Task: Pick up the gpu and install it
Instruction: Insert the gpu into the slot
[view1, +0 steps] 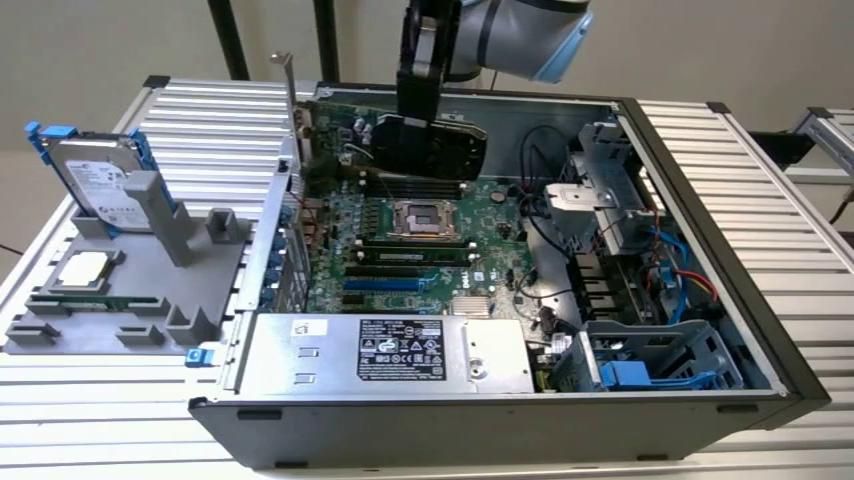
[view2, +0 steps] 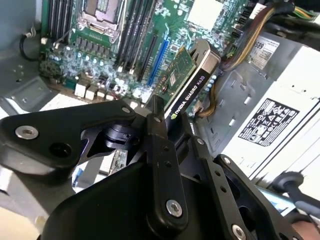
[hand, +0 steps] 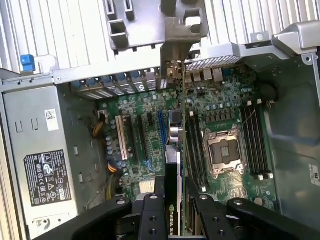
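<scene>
Spreading under everything, the slatted metal table (view1: 747, 160) carries an open computer case (view1: 467, 440) lying on its side. Most of the case floor is the green motherboard (view1: 340, 250), which sits straight below the jaws. The silver power supply (view1: 387, 350) fills the case end well away from the jaws, and a grey drive cage (view1: 667, 345) stands next to it. Red and blue cables (view1: 674, 275) run along the case wall on the exterior view's right, clear of the jaws.

Outside the case, well off toward the exterior view's left of the jaws, a grey fixture (view1: 200, 250) holds the hard drive (view1: 100, 185) leaning upright. A small square CPU chip (view1: 83, 268) lies flat on the same fixture.

The gripper (view1: 427, 120) hangs over the board with its jaws clamped on the gpu (view1: 430, 148), one finger (hand: 152, 205) on each face. The card hangs on edge, black shroud on one side and green board on the other. Its lower edge hangs clear of the motherboard.

In the first wrist view the card's edge lies between a blue slot (hand: 161, 125) on the power-supply side and the memory slots (hand: 192, 150) on the other, both just beside it. The CPU socket (hand: 222, 150) sits beyond those memory slots. A white slot (hand: 120, 137) lies beyond the blue one.
</scene>
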